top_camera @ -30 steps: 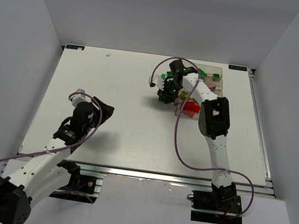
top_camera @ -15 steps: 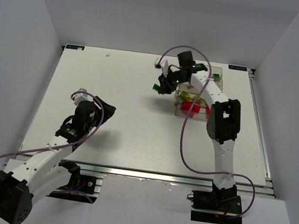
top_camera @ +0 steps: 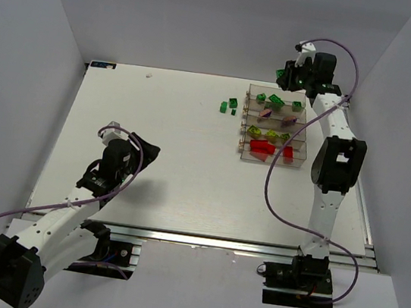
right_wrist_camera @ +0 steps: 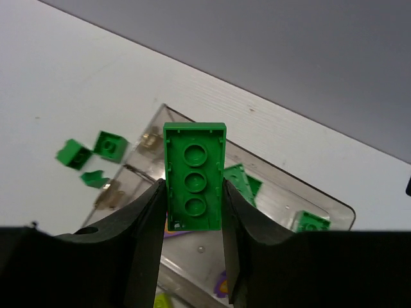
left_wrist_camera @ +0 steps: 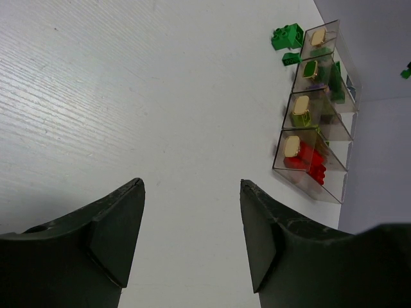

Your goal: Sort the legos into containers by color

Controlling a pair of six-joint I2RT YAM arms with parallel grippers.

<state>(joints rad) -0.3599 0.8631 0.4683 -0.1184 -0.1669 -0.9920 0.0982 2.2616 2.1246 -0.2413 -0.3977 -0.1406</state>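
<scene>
One green brick (right_wrist_camera: 193,176), pinched in the right gripper (right_wrist_camera: 192,187), had risen within a second from beside the containers (top_camera: 241,148) to seemingly just beyond their far edge, ready for dropping; the left gripper (left_wrist_camera: 192,218) stayed spread over the desk (top_camera: 155,132).

This is a robotics lab test cell: a bare white table (top_camera: 159,155) boxed in by plain grey panel walls (top_camera: 209,17). Two white robot arms, the left arm (top_camera: 67,215) and the right arm (top_camera: 325,209), are bolted to an aluminium rail (top_camera: 201,240) at its near edge, trailing purple cables (top_camera: 267,182).
</scene>
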